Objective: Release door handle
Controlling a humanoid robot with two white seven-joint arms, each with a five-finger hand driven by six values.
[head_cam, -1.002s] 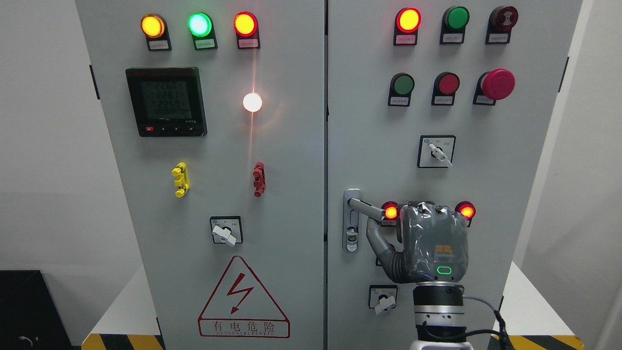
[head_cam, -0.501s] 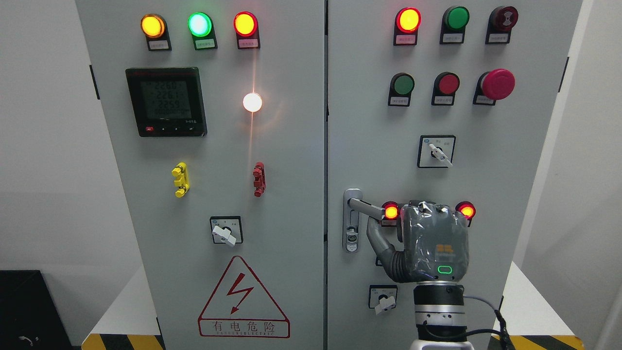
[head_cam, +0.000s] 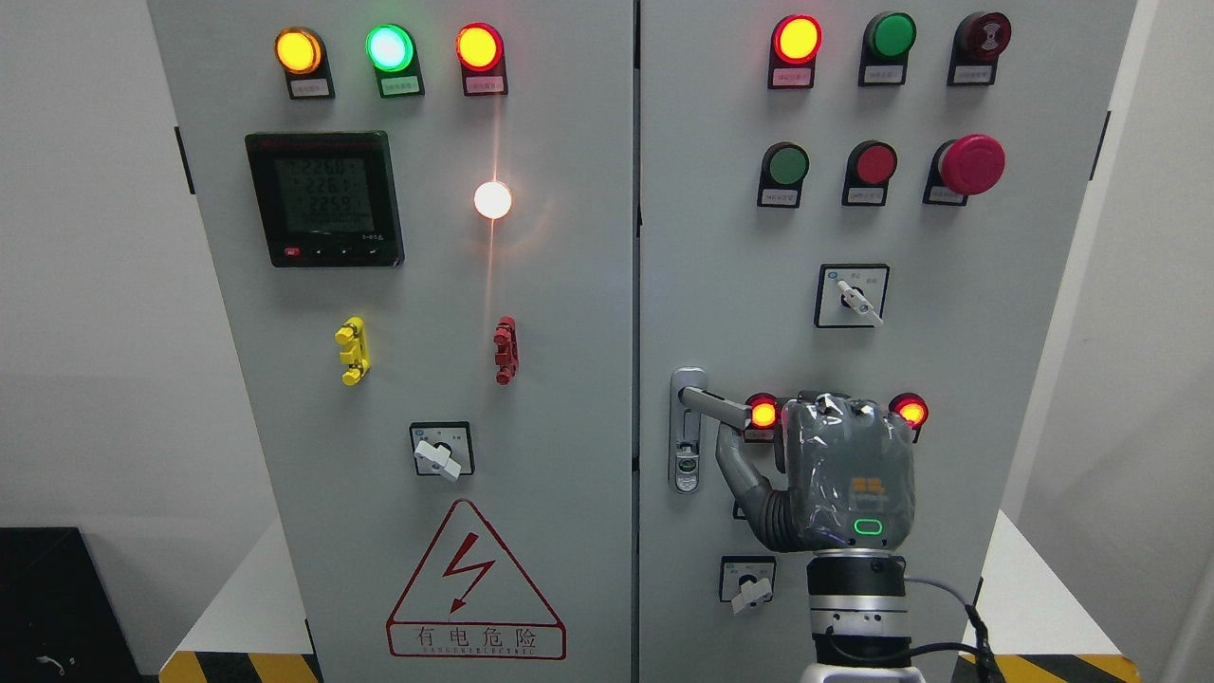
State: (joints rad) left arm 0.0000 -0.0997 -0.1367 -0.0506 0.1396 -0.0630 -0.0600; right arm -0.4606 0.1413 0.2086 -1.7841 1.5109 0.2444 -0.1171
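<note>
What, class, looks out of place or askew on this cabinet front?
The door handle on the right door sticks out sideways from its lock plate, slanting slightly down rather than lying along it. The right hand is beside it, thumb just below the lever. Otherwise nothing looks damaged or spilled.

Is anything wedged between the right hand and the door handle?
Nothing visible. The right hand sits at the door handle, thumb rising right beneath the lever; the other fingers are hidden behind the hand's back.

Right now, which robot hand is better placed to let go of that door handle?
The right robot hand: it is already at the door handle, thumb just beneath the lever. No left arm shows in the head view.
</note>
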